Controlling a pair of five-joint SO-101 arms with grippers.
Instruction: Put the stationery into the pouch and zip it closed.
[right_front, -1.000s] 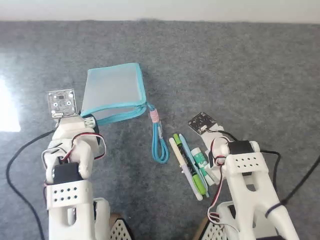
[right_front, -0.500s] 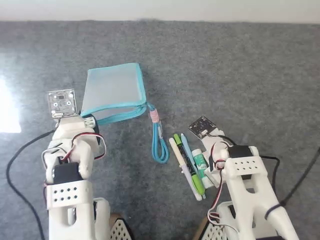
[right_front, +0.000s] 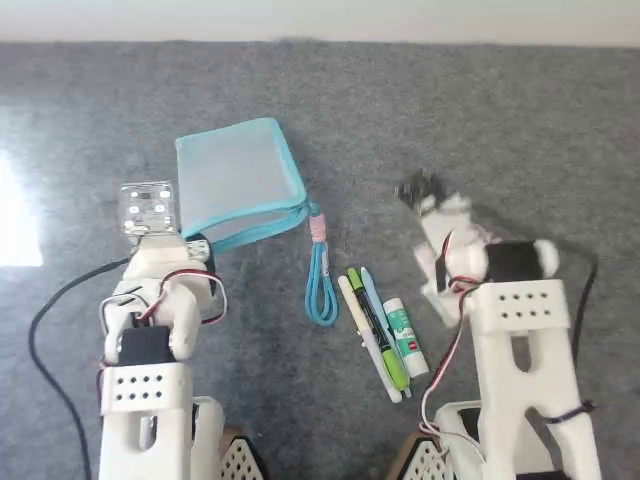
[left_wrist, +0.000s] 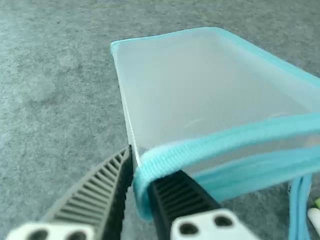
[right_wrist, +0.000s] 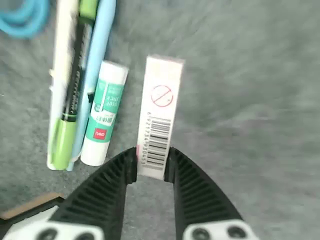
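Observation:
A translucent pouch (right_front: 235, 178) with turquoise trim lies at the back left, its blue strap (right_front: 320, 285) trailing toward the middle. My left gripper (left_wrist: 142, 187) is shut on the pouch's (left_wrist: 200, 95) near corner at the zipper edge (left_wrist: 210, 145), and it sits at the pouch's front left corner (right_front: 197, 243) in the high view. My right gripper (right_wrist: 150, 165) is shut on a white barcoded box (right_wrist: 159, 120), held above the table beside the glue stick (right_wrist: 104, 112). A green highlighter (right_wrist: 70, 100), a blue pen (right_wrist: 100, 45) and a white pen (right_wrist: 60, 60) lie together.
The pens (right_front: 372, 322) and glue stick (right_front: 405, 335) lie in a row on the grey felt between the two arm bases. The right arm (right_front: 510, 290) stands raised to their right. Open felt stretches behind and to the right of the pouch.
My right arm has risen and swung back from the stationery row, carrying the white box. The left gripper has nudged the pouch slightly back and to the right, and the strap followed.

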